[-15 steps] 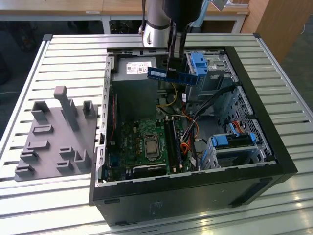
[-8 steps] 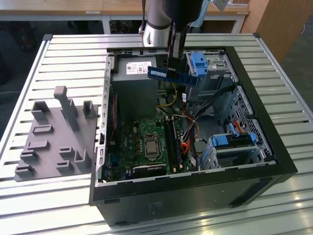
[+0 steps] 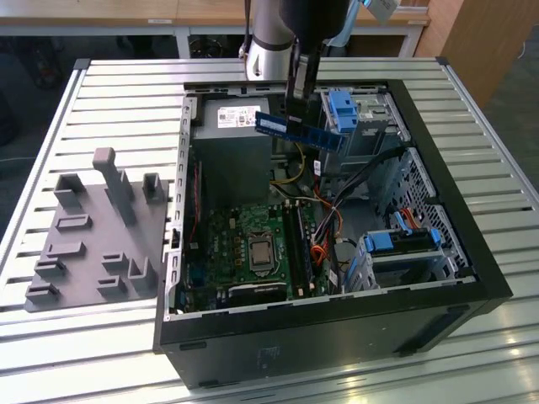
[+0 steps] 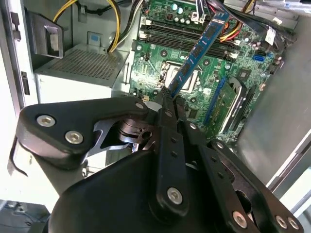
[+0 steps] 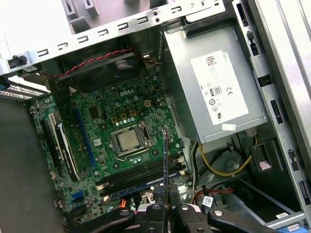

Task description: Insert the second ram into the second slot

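I hang nose-down over the open computer case point(image 3: 472, 252). In the exterior view my arm is cut off at the picture's upper edge, so my wrist, what is below it and the base of my arm behind the case are all there is to see of me. My gripper point(image 3: 299, 114) is clamped on the second ram point(image 3: 324, 137), which I hold by its upper edge, long side nearly level (a slight tilt, no more). It sits in the air beside the power supply point(image 3: 232, 118), well above the motherboard point(image 3: 253, 248) and well apart from the memory slots point(image 3: 299, 244).

In the second wrist view my fingers point(image 4: 167, 145) cover the gripped part of the second ram point(image 4: 197, 48). The rest reaches out over the board. In the first wrist view it is edge-on, a thin dark line point(image 5: 165, 165) rising from my gripper point(image 5: 166, 204) beside the processor socket point(image 5: 127, 141). I can tell that one slot is already filled.
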